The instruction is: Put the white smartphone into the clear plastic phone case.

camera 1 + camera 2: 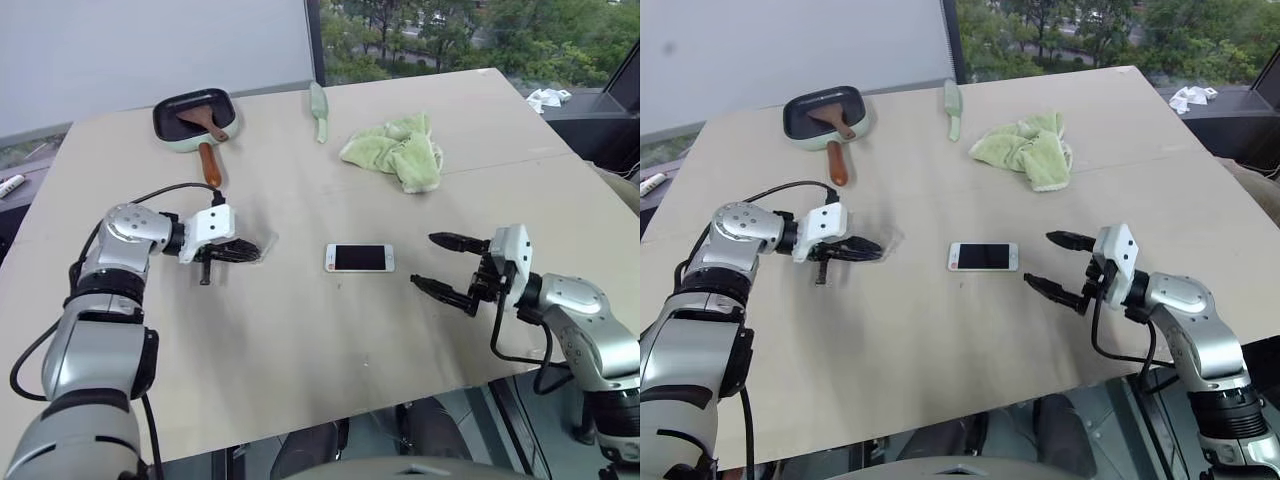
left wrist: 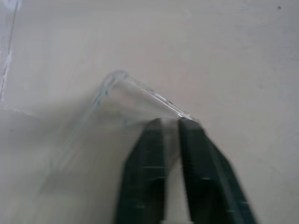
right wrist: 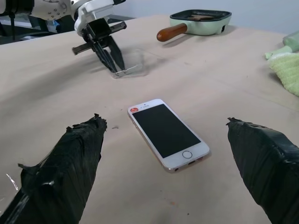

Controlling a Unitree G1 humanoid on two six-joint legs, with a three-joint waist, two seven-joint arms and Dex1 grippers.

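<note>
Near the middle of the worktop (image 1: 300, 340), the white smartphone (image 1: 359, 258) lies flat, screen up, its long side running parallel to the near edge. Toward the left edge, well apart from the phone, the clear plastic phone case (image 3: 132, 66) rests on the surface; the left gripper (image 1: 240, 251) points down at it, and in the left wrist view its two black fingers (image 2: 145, 172) stand almost together with a narrow gap, their tips at the case's rim beside a rounded corner. Whether they actually pinch that rim cannot be told. Toward the right edge, the right gripper (image 1: 445, 264) is held level and aimed at the phone, its fingers spread wide and holding nothing, near the phone but not touching it. Toward the far left corner sits a pale green square pan (image 1: 193, 118) with a brown handle and a wooden spatula (image 1: 206, 120) inside. Along the far edge lie a pale green utensil (image 1: 319, 112) and, beside it, a crumpled green cloth (image 1: 397, 151).
</note>
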